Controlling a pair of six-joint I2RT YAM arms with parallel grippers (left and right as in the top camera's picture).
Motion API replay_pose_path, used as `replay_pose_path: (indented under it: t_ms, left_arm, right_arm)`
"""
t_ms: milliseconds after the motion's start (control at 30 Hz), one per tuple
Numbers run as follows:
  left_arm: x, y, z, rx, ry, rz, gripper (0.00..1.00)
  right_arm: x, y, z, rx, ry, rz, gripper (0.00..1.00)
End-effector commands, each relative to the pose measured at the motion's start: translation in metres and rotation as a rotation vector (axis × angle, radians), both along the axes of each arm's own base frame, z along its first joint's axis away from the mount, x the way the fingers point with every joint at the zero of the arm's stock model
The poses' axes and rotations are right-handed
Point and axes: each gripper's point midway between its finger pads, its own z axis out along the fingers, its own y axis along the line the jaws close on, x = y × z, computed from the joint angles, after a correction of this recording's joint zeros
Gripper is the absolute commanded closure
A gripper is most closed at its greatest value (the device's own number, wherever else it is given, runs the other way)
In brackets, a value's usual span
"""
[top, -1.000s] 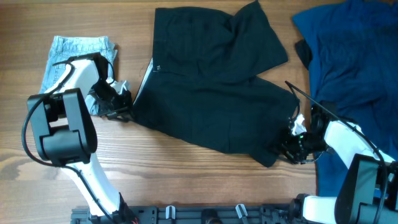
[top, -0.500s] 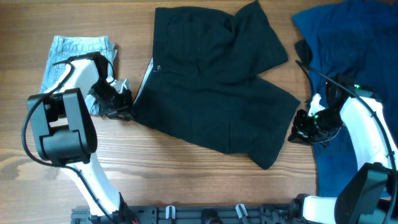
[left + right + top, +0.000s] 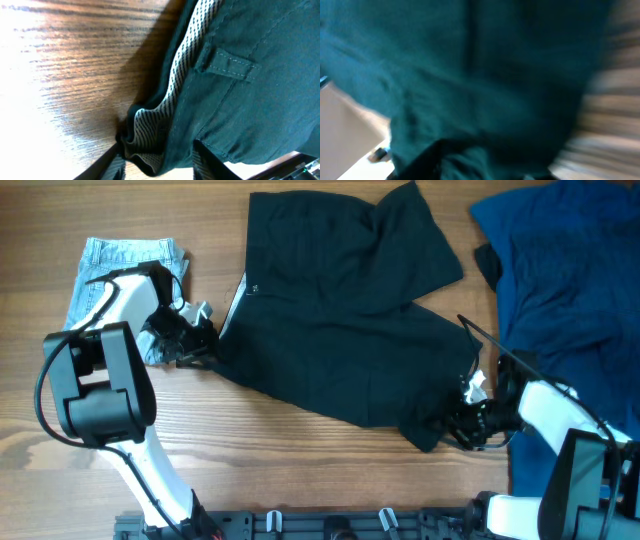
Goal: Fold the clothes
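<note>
The wooden desk (image 3: pixel 300 475), seen from overhead, carries the black shorts (image 3: pixel 340 310) spread across its middle toward the far edge. The step in hand looks like taking hold for a first fold, with the left gripper (image 3: pixel 200 345) at the waistband corner on the left and the right gripper (image 3: pixel 455 423) at the hem corner nearest the front edge. In the left wrist view the fingers (image 3: pixel 110 166) stand apart, straddling the stripe-lined waistband (image 3: pixel 165 107) without visibly pinching it, so the next move probably calls for drawing back from there. The right wrist view is too blurred to tell whether those jaws are apart or together.
</note>
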Motion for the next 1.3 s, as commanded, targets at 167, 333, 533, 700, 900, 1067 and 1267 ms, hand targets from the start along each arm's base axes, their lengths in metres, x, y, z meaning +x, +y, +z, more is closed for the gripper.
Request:
replay_pose_path:
  t_ms: [167, 333, 533, 700, 900, 1067, 1267]
  left_arm:
    - [0.006, -0.003, 0.005, -0.038, -0.033, -0.003, 0.71]
    - [0.007, -0.002, 0.004, -0.037, -0.038, -0.006, 0.73]
    - [0.006, -0.001, 0.004, -0.028, -0.036, -0.009, 0.76]
    - [0.001, -0.001, 0.005, -0.028, -0.013, -0.01, 0.56]
    - [-0.004, -0.005, 0.014, -0.055, 0.009, -0.008, 0.53]
    - [0.009, -0.005, 0.063, -0.046, -0.134, -0.021, 0.57]
    - [0.026, -0.016, 0.157, -0.079, -0.488, -0.032, 0.6]
  right_arm:
    - [0.003, 0.02, 0.032, 0.154, -0.025, 0.037, 0.96]
    - [0.022, -0.04, 0.068, -0.223, 0.074, 0.06, 0.96]
    - [0.02, -0.069, 0.071, -0.399, 0.129, 0.04, 0.96]
    - [0.032, -0.069, 0.061, -0.398, 0.087, -0.009, 0.45]
    - [0.067, -0.062, 0.062, -0.338, -0.077, -0.003, 0.51]
    - [0.137, -0.035, 0.092, -0.139, -0.43, -0.016, 0.6]
    - [0.228, -0.061, 0.113, -0.324, -0.7, -0.139, 0.7]
